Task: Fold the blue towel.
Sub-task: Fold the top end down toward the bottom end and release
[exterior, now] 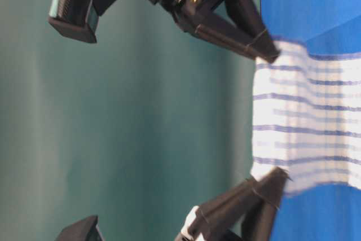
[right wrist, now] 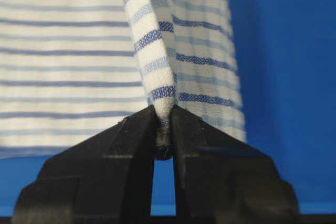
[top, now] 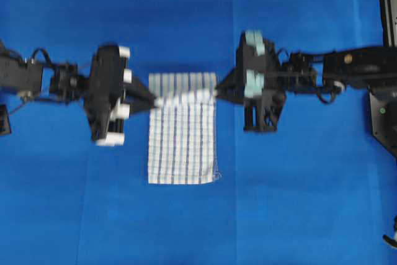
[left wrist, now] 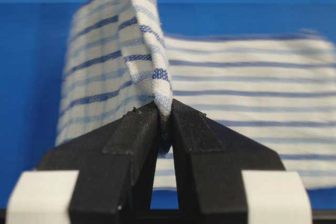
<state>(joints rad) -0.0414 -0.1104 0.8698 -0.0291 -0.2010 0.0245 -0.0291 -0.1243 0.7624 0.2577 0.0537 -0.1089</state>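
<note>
The blue towel (top: 183, 144), white woven cloth with thin dark-blue and pale-blue stripes, lies in the middle of the blue-covered surface (top: 298, 215) in the overhead view, long side running top to bottom. Part of its upper end is lifted off the surface and doubled over, stretched between the two arms.

The left gripper (top: 156, 101) comes in from the left, jaws closed on the towel's left corner. Left wrist view: the left gripper (left wrist: 164, 129) pinches a hemmed edge, cloth rising upright from the black fingertips (left wrist: 136, 129), the rest of the towel (left wrist: 247, 108) lying flat behind.

The right gripper (top: 216, 93) comes in from the right, jaws closed on the opposite corner. Right wrist view: the right gripper (right wrist: 163, 129) clamps a folded striped edge, towel (right wrist: 63, 72) flat behind it.

Table-level view is blurred; both black grippers hold the raised towel edge (exterior: 299, 122) taut between them.
</note>
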